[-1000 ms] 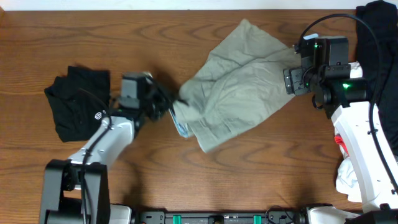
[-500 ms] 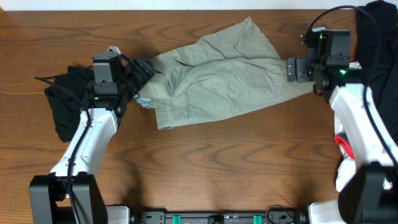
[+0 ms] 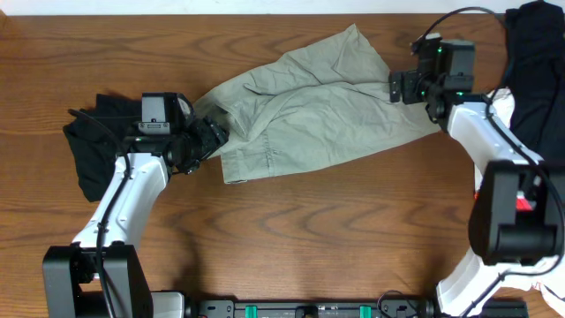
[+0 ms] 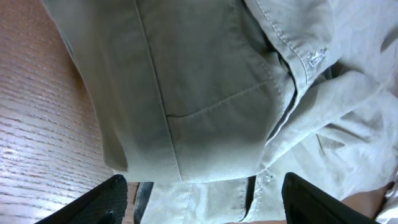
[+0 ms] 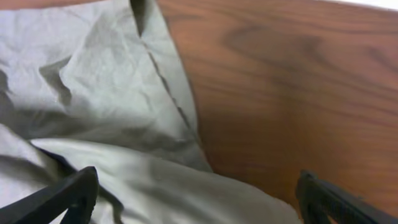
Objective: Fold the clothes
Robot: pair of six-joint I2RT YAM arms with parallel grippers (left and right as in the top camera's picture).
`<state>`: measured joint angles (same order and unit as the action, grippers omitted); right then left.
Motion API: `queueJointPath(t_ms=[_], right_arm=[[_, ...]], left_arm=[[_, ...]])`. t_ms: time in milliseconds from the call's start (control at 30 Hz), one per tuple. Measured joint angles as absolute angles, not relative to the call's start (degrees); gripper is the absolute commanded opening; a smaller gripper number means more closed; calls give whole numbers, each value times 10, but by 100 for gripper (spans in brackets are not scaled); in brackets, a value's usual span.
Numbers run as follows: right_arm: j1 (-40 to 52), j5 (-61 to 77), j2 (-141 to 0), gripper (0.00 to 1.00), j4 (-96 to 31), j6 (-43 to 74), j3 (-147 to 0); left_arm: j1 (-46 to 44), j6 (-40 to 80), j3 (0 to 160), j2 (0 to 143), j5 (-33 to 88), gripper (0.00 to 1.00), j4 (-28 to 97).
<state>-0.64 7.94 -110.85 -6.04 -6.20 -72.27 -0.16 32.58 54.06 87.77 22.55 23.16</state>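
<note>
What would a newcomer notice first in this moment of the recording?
The wrinkled khaki shorts sprawl across the middle of the table, with the left pincer and right pincer open at opposite ends. A black garment lies bunched near the left edge.

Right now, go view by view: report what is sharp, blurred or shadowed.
Overhead: sharp, evenly lit, shorts barely shadowing the table. Left wrist: seams crisp, left fingertips soft. Right wrist: folds shaded, right fingertips blurred.

Khaki-green shorts [image 3: 300, 110], black garment [image 3: 88, 163], brown wood-grain table [image 3: 309, 238].
</note>
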Motion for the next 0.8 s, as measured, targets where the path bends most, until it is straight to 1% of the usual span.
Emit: queueJointPath(t_ms=[200,400,433,467,533,567,600,633,800], right_arm=[[-6,110,-1168,99,-29,-54,-722],[-6,133,-1192,99,-21,-50,-722],[-6,136,-1193,96,-20,-50,-722],[-6,138,-1194,91,-20,-50,-722],[-6,145,-1196,57,-21,-50,-722],[-6,148,-1196,33,-22,-49,-722],[-6,150,-1196,10,-23,-48,-722],[-6,152,-1196,1,-23,-48,-722],[-6,161,-1194,1,-28,-45,-722]], left_arm=[[-2,315,541,878,225,80,232],[-2,314,541,878,225,80,232],[-2,314,541,878,225,80,232],[-2,314,541,878,225,80,232],[-2,314,541,878,225,80,232],[-2,314,541,878,225,80,232],[-2,314,541,878,225,80,232],[-2,314,541,878,225,80,232],[-2,314,541,878,225,80,232]])
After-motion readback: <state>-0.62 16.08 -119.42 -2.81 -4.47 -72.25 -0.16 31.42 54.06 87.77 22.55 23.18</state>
